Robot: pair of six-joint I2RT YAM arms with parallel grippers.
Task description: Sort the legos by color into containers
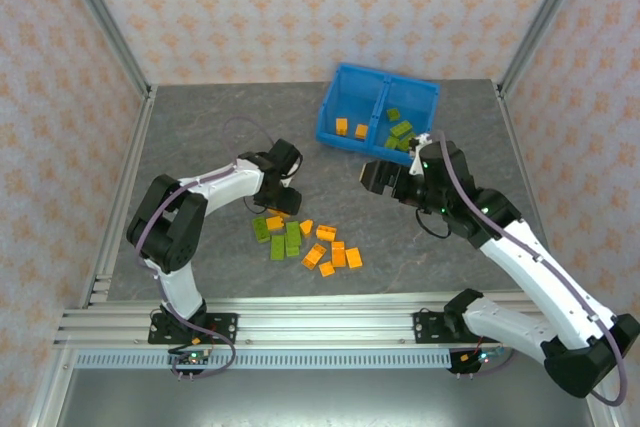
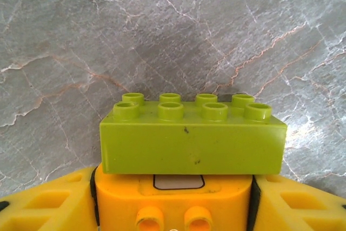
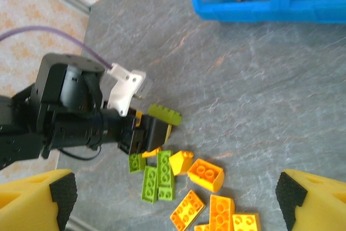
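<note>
My left gripper [image 1: 283,197] hovers at the pile's upper edge. Its pads [image 2: 95,193] are part open around an orange lego [image 2: 173,198], and a green lego [image 2: 193,142] lies across that lego's far end, studs up. From the right wrist, this green lego [image 3: 165,113] shows at the left gripper's tip. My right gripper [image 1: 374,177] hangs open between pile and bin, nothing between its fingers [image 3: 59,196]. The blue bin [image 1: 345,72] holds orange legos [image 1: 342,126] in its left compartment and green legos [image 1: 400,129] in its right. Loose green legos [image 1: 285,237] and orange legos [image 1: 338,252] lie on the table.
The bin's near wall [image 3: 243,9] stands up-right of the pile in the right wrist view. A purple cable [image 3: 59,33] runs over the left arm. Metal frame posts and patterned walls bound the grey table [image 1: 200,137]; a rail crosses the near edge.
</note>
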